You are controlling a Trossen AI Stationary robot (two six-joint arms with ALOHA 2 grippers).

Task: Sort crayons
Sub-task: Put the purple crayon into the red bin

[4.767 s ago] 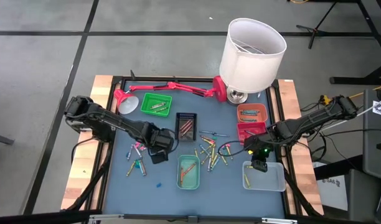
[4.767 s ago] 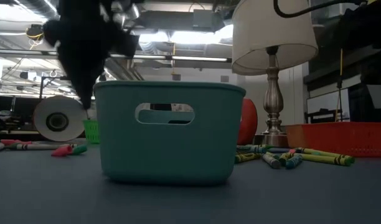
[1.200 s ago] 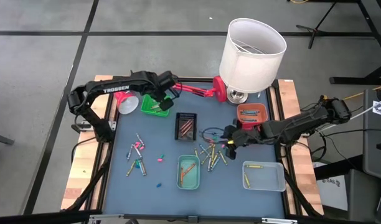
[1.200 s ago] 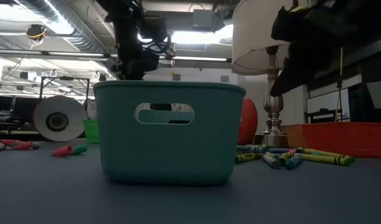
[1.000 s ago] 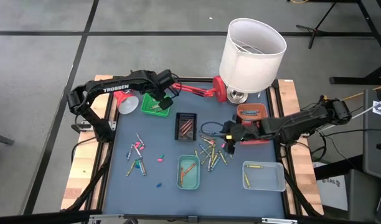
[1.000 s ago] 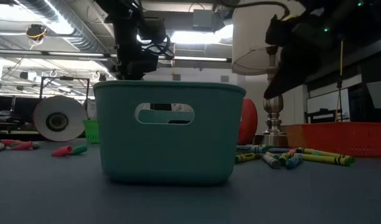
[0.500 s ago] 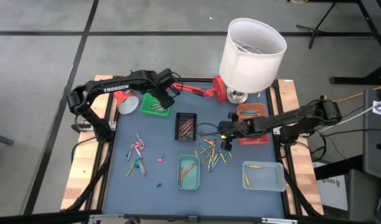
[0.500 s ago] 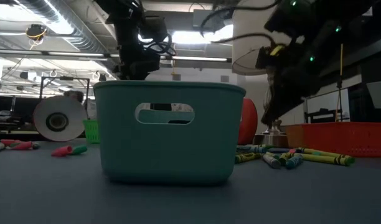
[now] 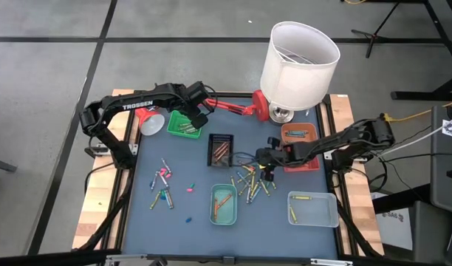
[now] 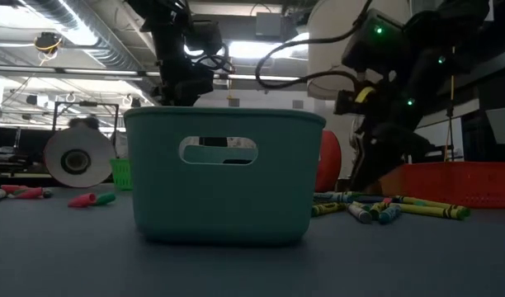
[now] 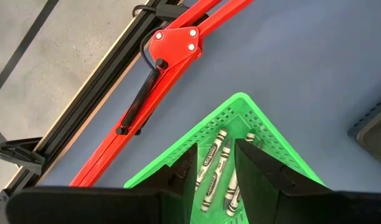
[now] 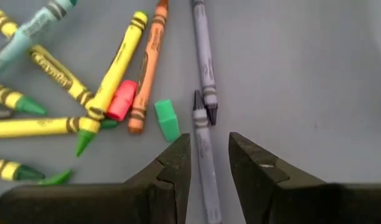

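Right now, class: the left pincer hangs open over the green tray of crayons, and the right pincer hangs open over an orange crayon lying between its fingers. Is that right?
Not quite. In the right wrist view the crayon between the right pincer's fingers is grey-purple; the orange one lies off to the side. The rest stands: the left pincer hangs open over the green tray.

Even overhead light up high, backlit silhouetted arms low, ceiling-light glare

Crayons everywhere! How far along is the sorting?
Partly done: several small trays already hold crayons, like the green tray under the open, empty left gripper. In hand: the right gripper, open, straddles a grey crayon on the table. Left: the loose pile mid-table and the scattered crayons at the left.
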